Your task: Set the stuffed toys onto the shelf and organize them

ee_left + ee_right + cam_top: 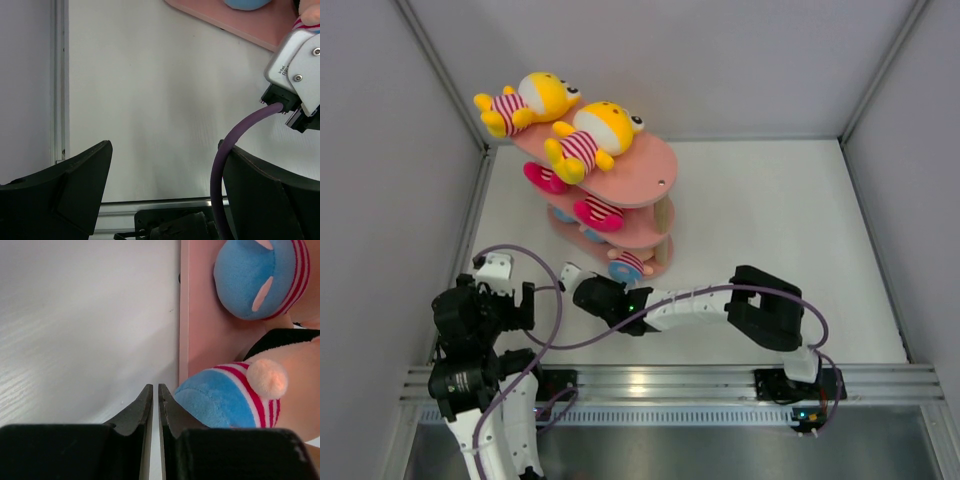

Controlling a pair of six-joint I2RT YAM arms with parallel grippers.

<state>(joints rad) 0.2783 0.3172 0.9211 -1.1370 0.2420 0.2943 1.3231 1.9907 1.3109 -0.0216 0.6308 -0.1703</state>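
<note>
Six toys, perhaps — on shelf

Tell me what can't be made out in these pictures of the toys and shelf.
Top external: the shelf's lower tiers and the pink toys there are mostly covered by the top board.
Right wrist: the blue-shirted toy has its face cut off by the right edge.
Left wrist: only a shelf corner and a blue plush bit show, cut off by the top edge.
</note>
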